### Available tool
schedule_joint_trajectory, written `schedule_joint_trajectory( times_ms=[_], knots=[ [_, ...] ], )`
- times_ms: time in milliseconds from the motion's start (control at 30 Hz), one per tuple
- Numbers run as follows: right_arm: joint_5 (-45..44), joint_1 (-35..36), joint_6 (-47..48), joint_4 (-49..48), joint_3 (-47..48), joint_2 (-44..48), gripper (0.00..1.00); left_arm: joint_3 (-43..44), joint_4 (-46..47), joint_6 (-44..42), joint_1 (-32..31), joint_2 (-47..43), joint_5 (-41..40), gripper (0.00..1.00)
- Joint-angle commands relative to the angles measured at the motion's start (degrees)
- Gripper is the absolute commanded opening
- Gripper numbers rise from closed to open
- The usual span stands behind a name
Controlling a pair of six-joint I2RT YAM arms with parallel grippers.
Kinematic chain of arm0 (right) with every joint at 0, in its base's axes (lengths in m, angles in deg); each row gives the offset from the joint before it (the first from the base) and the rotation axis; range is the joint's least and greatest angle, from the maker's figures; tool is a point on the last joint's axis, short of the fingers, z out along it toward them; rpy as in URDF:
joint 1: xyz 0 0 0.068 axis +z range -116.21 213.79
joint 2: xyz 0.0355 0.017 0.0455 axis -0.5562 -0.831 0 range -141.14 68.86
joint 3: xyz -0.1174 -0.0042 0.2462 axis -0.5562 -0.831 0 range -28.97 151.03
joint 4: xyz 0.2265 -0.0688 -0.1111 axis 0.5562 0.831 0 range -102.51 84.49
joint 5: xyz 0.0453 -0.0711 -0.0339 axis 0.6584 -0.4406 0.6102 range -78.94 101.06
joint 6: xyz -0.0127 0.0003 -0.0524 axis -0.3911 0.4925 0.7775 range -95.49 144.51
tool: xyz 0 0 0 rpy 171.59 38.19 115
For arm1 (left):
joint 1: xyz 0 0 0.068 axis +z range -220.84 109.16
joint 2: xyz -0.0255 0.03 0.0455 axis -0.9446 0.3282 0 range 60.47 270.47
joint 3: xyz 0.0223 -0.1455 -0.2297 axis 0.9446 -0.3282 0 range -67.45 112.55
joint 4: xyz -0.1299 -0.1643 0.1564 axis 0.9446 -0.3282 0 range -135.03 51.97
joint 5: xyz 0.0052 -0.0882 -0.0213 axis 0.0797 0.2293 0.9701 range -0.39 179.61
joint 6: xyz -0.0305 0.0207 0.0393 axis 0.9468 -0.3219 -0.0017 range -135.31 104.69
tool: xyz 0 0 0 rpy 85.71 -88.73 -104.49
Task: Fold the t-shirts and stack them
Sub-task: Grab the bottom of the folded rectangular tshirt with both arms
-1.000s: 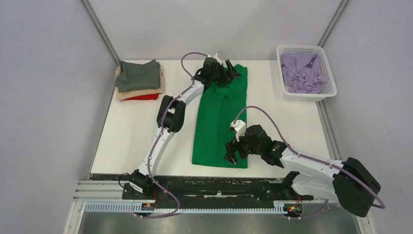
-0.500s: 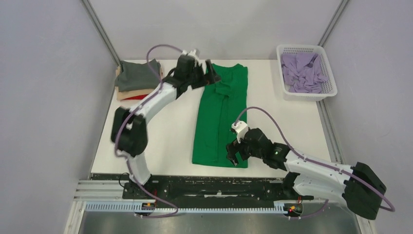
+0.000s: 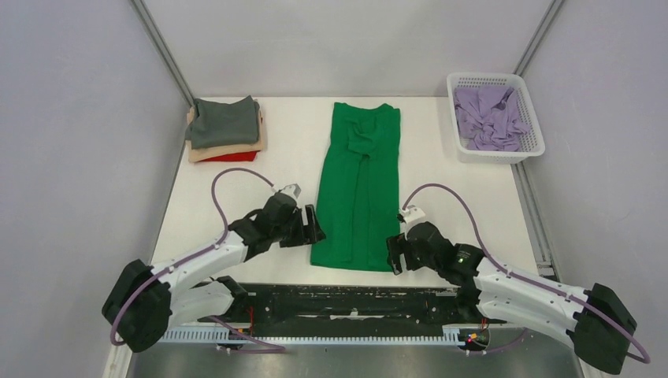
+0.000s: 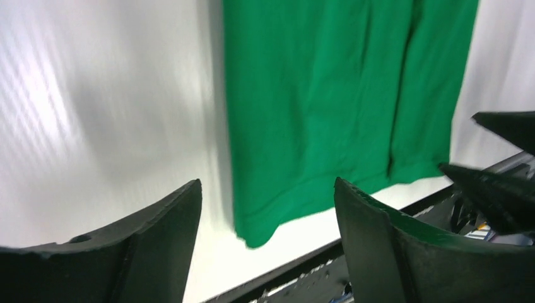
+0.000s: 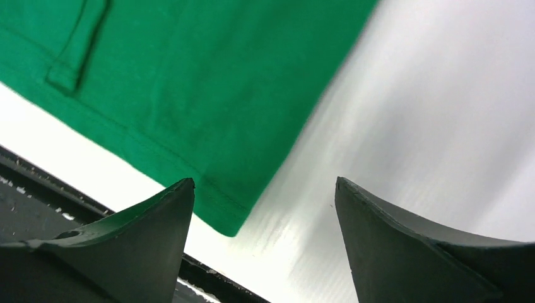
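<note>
The bright green t-shirt (image 3: 358, 189) lies flat as a long narrow strip down the middle of the table, sides folded in. My left gripper (image 3: 313, 228) is open and empty, just left of the shirt's near left corner (image 4: 255, 235). My right gripper (image 3: 391, 256) is open and empty, just right of the shirt's near right corner (image 5: 230, 222). A stack of folded t-shirts sits at the far left: dark grey (image 3: 224, 120) on top, tan (image 3: 228, 150) under it, red (image 3: 232, 157) at the bottom. A lavender t-shirt (image 3: 490, 116) lies crumpled in the basket.
The white mesh basket (image 3: 536, 130) stands at the far right corner. Grey walls close in the table on the left, back and right. The black rail (image 3: 346, 298) with the arm bases runs along the table's near edge, close behind both grippers.
My left arm has swung from the shirt's far collar end back to the near left corner. My right gripper has slid a little right and nearer, off the shirt's hem.
</note>
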Motion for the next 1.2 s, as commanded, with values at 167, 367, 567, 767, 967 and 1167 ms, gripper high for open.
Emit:
schedule_joint_trajectory(
  times_ms=[167, 367, 567, 767, 967, 1167],
  knots=[
    [-2.3, -0.1, -8.0, -1.2, -3.2, 5.3, 0.73, -7.6, -5.0, 5.2, -1.9, -8.8, -0.4, 0.69],
    [0.3, 0.0, -10.0, -2.0, -4.5, 2.8, 0.6, -10.2, 1.6, 6.2, -1.9, -5.3, 3.7, 0.55],
    [5.1, 0.0, -11.4, -5.5, -6.3, 0.7, 0.51, -10.5, 3.0, 5.8, -2.4, -2.2, 5.3, 0.41],
    [8.0, 0.0, -13.3, -6.4, -6.7, -0.7, 0.39, -11.4, 6.0, 6.3, -2.8, 0.0, 6.2, 0.21],
    [11.1, 0.1, -16.1, -4.6, -8.0, 0.6, 0.4, -11.7, 5.4, 6.8, -3.9, -1.4, 7.3, 0.02],
    [11.1, 0.1, -17.1, -1.0, -6.7, 1.9, 0.41, -11.0, 2.1, 6.6, -4.9, -6.3, 8.5, 0.02]
  ],
)
